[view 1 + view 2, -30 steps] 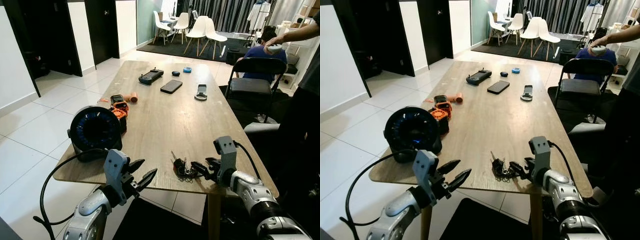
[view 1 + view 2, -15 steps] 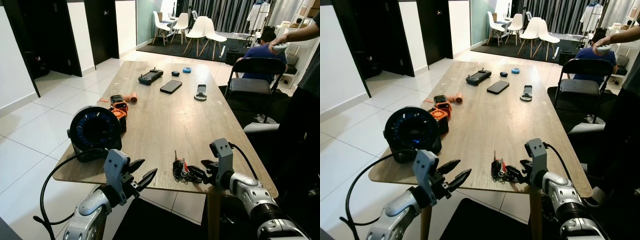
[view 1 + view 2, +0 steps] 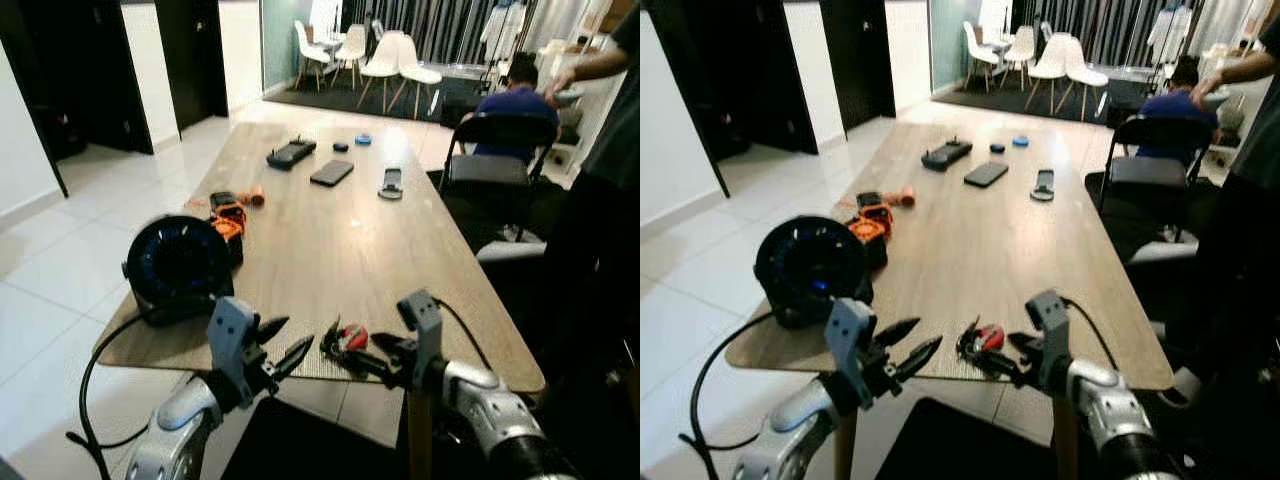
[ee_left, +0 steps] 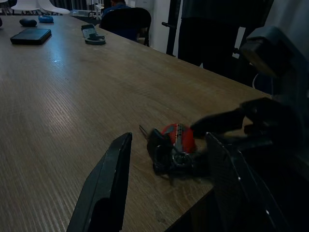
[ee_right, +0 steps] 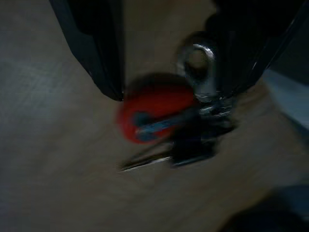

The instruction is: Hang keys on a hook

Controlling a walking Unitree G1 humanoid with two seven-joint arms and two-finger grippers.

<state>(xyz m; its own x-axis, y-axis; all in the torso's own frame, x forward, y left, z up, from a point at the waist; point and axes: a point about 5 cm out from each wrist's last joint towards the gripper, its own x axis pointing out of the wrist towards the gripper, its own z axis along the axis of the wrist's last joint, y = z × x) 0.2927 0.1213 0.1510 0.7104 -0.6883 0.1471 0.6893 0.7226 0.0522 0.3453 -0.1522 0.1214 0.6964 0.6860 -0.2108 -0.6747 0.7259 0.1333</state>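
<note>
A bunch of keys (image 3: 345, 340) with a red tag lies at the near edge of the wooden table (image 3: 350, 220). My right gripper (image 3: 357, 353) reaches in from the right, open, one black finger on each side of the bunch. In the right wrist view the red tag (image 5: 154, 108) and the silver ring (image 5: 197, 63) sit between those fingers, the ring close against one of them. My left gripper (image 3: 295, 335) hovers open just left of the keys, off the table's edge. Its fingers (image 4: 108, 186) frame the keys (image 4: 174, 145) in the left wrist view. The pictures are slightly blurred.
A round black fan (image 3: 180, 265) and an orange tool (image 3: 230, 215) stand at the table's near left. A phone (image 3: 330, 172), a controller (image 3: 290, 153) and small items lie farther back. A black chair (image 3: 495, 160) and two people (image 3: 600, 180) are on the right.
The whole view has shifted, so the camera moved. My right gripper has pushed the keys leftwards along the near edge, and the red tag now faces up. The left gripper holds its pose.
</note>
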